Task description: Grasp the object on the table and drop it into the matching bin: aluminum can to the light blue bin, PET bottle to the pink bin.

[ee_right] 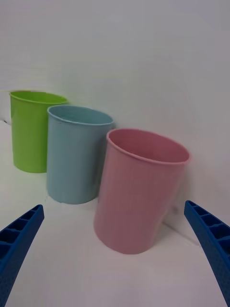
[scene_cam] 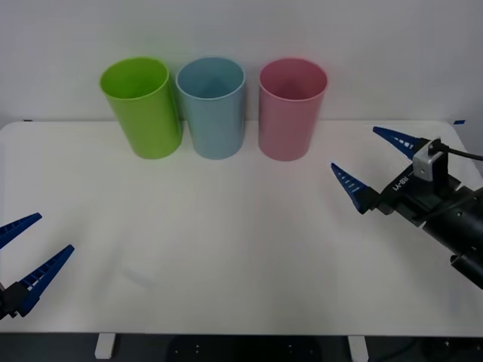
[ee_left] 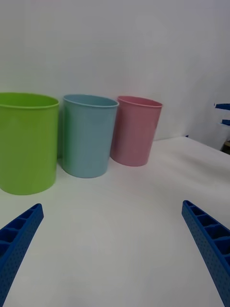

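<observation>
Across the upper middle of the front view, three bins stand upright in a row at the far edge of the table (scene_cam: 226, 249): a green bin (scene_cam: 142, 107), the blue bin (scene_cam: 213, 106) just beside it, and the pink bin (scene_cam: 291, 108) a little apart. At the right edge, the right gripper (scene_cam: 368, 162) hangs near the pink bin, fingers spread wide, holding nothing. At the lower left corner, the left gripper (scene_cam: 30, 243) is likewise spread and empty. Where the bottle lies cannot be told.
</observation>
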{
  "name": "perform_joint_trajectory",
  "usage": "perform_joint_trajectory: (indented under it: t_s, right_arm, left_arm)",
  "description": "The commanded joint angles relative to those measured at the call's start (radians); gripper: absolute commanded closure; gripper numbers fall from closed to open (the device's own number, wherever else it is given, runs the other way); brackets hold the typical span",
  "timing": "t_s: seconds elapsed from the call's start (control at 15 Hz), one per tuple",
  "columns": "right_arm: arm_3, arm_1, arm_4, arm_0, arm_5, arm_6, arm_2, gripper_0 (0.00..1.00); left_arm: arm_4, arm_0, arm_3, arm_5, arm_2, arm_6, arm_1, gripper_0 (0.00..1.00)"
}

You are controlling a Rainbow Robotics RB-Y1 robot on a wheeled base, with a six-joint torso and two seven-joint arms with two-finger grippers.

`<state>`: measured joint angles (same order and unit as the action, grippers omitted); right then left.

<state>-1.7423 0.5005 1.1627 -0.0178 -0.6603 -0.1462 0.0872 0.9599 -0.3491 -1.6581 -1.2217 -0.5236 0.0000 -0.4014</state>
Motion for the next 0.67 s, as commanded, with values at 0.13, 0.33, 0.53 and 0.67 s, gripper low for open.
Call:
perform_joint_trajectory:
  t_s: [0.13,0.33,0.53,0.67]
  right_arm:
    - [0.0,-0.017,0.0,-0.064,-0.14,0.0,0.085,0.0]
    - [0.0,-0.023,0.0,-0.103,-0.223,0.054,0.135,0.0]
    - [0.0,-0.031,0.0,-0.122,-0.286,0.14,0.174,0.0]
    - [-0.002,-0.031,0.0,-0.139,-0.297,0.148,0.187,0.0]
  left_arm:
    - [0.0,0.0,0.0,0.0,0.0,0.0,0.0,0.0]
    - [0.0,0.0,0.0,0.0,0.0,0.0,0.0,0.0]
    - [0.0,0.0,0.0,0.0,0.0,0.0,0.0,0.0]
    - [0.0,0.0,0.0,0.0,0.0,0.0,0.0,0.0]
